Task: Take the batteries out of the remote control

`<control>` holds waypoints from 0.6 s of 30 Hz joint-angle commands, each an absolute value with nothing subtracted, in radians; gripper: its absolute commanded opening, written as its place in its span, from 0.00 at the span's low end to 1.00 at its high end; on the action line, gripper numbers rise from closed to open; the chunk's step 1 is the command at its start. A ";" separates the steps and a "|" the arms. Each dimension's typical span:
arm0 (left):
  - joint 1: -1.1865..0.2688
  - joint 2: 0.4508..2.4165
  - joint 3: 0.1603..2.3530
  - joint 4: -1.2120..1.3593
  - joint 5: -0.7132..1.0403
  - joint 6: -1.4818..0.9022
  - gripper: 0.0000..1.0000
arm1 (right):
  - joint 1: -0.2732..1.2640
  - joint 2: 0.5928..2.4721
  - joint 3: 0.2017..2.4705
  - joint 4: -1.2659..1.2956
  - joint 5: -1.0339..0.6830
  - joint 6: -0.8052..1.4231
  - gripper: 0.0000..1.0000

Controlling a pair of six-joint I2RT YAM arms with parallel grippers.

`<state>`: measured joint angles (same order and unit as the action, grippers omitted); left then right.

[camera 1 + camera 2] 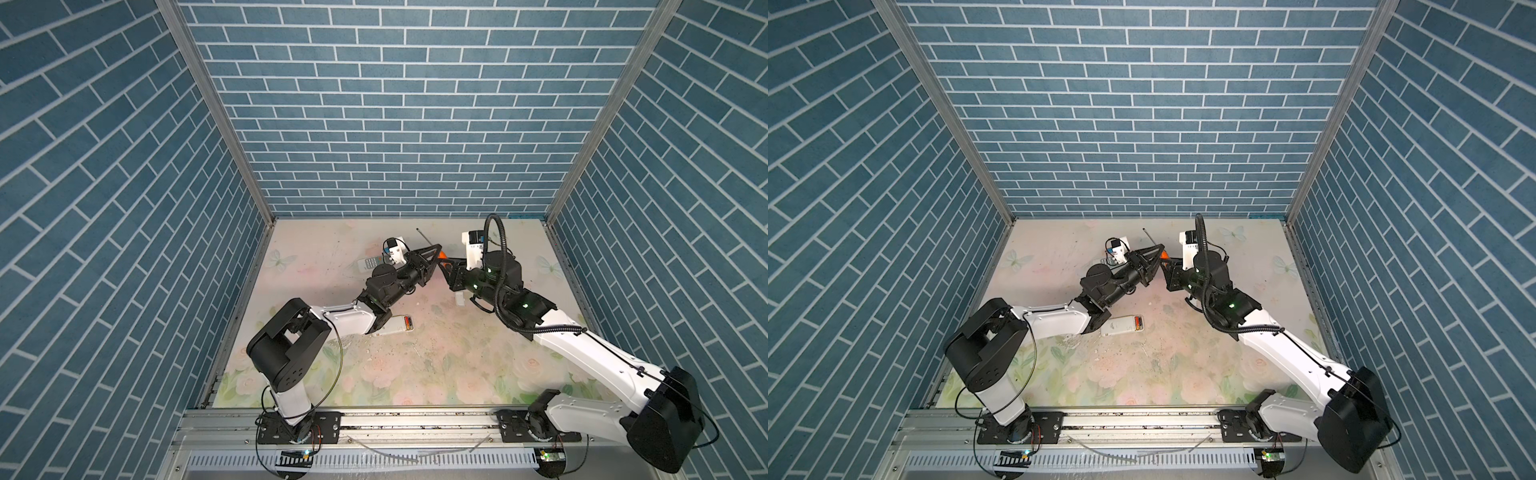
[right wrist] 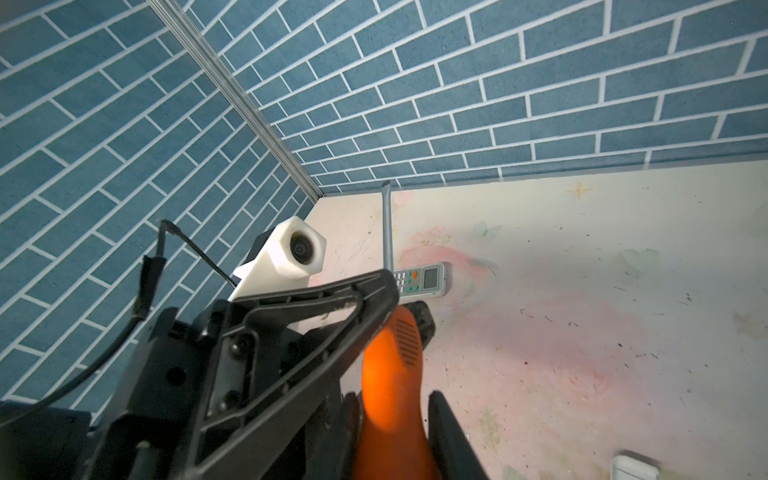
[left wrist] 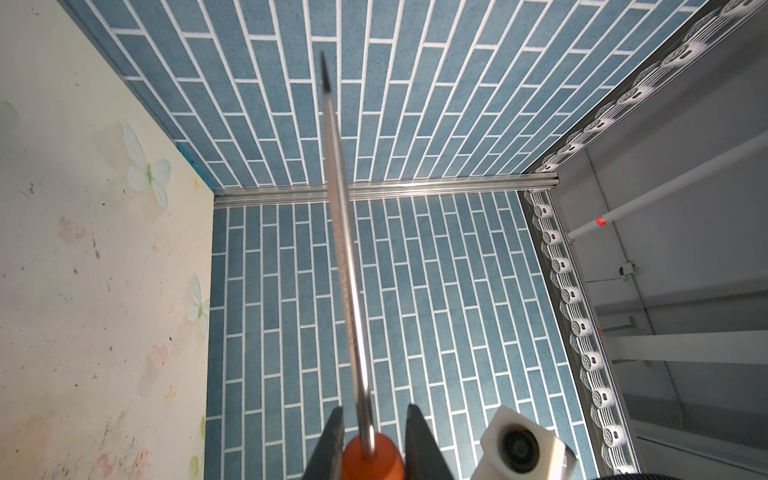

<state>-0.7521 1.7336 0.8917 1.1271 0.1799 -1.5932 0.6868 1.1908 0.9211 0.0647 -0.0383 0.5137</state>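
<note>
Pinched together on the screwdriver's (image 3: 349, 270) orange handle aloft: left gripper (image 3: 374, 419) and right gripper (image 2: 395, 411). Well apart from the batteries (image 1: 1138, 323), bedded in the open remote (image 1: 1119, 326) on the tabletop (image 1: 1183, 365). Nearer the left arm, just beside its forearm.

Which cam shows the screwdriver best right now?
Right wrist view: the screwdriver shows most fully, with its orange handle large in frame, its shaft and its tip. The left wrist view gives the shaft and tip sharply but cuts off most of the handle at the frame edge. Both top views show only an orange speck and a thin shaft.
</note>
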 commanded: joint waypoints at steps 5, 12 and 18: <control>-0.811 1.740 0.873 1.053 0.308 -1.532 0.00 | 0.672 1.152 1.061 0.054 0.032 0.446 0.00; -0.805 1.697 0.871 0.994 0.300 -1.476 0.07 | 0.673 1.148 1.103 -0.100 0.025 0.446 0.00; -0.788 1.663 0.851 0.984 0.287 -1.448 0.25 | 0.672 1.137 1.123 -0.216 0.027 0.455 0.00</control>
